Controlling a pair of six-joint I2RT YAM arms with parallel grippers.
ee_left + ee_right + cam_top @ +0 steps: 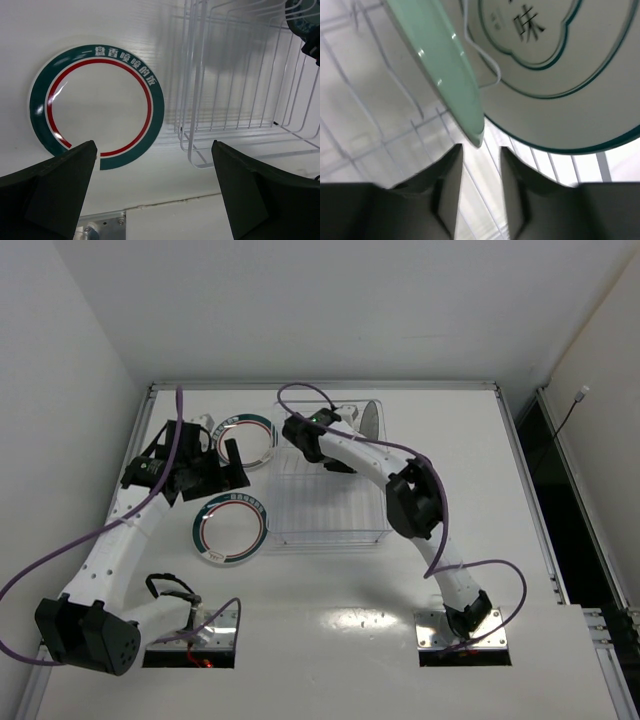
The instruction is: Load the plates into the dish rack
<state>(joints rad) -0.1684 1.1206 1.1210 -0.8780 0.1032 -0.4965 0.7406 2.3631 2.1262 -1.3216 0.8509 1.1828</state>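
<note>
Black fingers of the right end effector stand narrowly apart, clamping nothing. Just beyond the fingertips, the pale-green plate stands edge-on in the dish rack, with a teal-lined plate just behind it. Risk: retracting through so narrow a gap may snag the thin, smooth glazed rim and tip 1 plate against the other, since the slim tines give little lateral support. The left end effector is wide apart above a flat, glossy banded plate on the table, beside the rack. Its low rim may slide when gripped.
</note>
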